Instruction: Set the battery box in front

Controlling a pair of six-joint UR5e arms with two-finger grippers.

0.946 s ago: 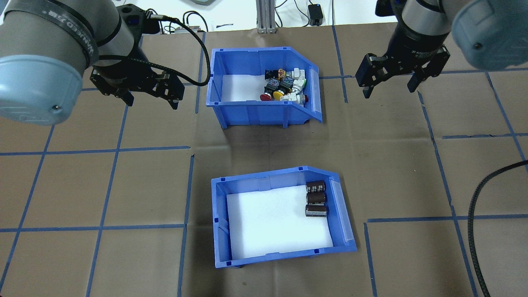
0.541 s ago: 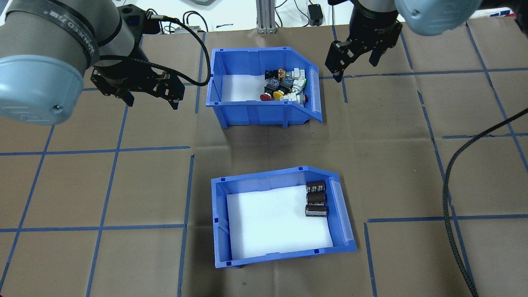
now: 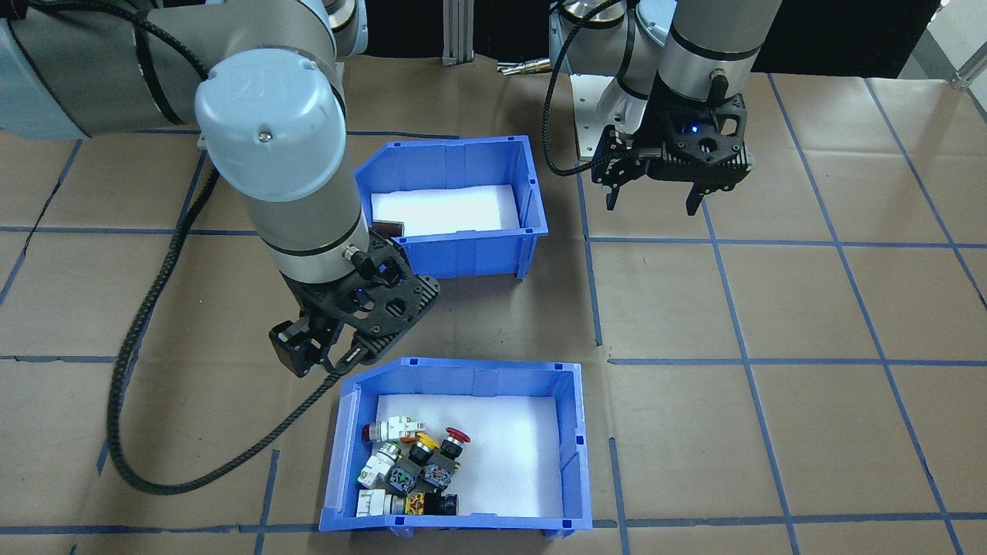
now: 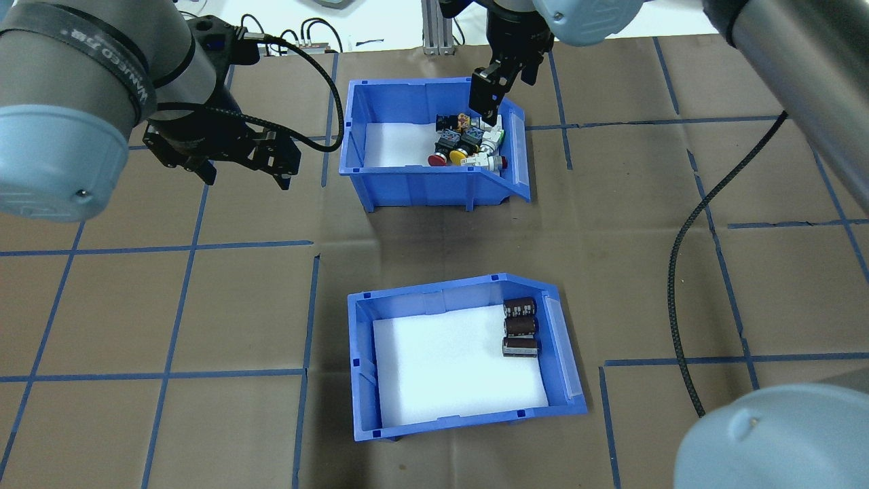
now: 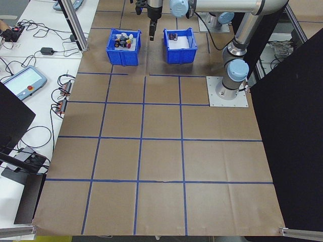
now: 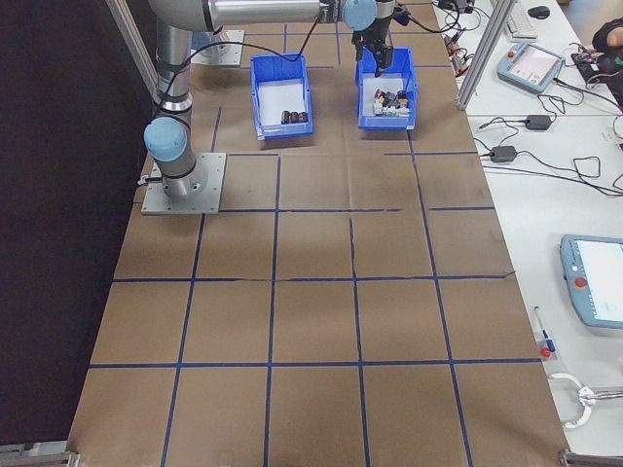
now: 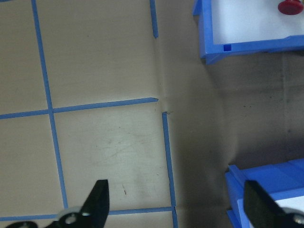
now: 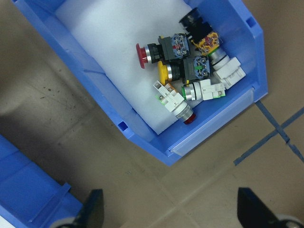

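Now my right gripper (image 4: 499,85), fingers spread and empty, hovers beside the switch bin (image 4: 407,180); the battery box (image 4: 461,421) lies behind it, nearer me.

switch bin (image 4: 414,183) beyond battery box (image 4: 468,414) ahead.

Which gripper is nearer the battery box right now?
The left one. The left gripper hovers open off the battery box's far-left corner; the right gripper is open over the switch bin, beyond it.

Robot lab; teach pendants (image 6: 530,61), cables, taped grid table (image 6: 311,321).
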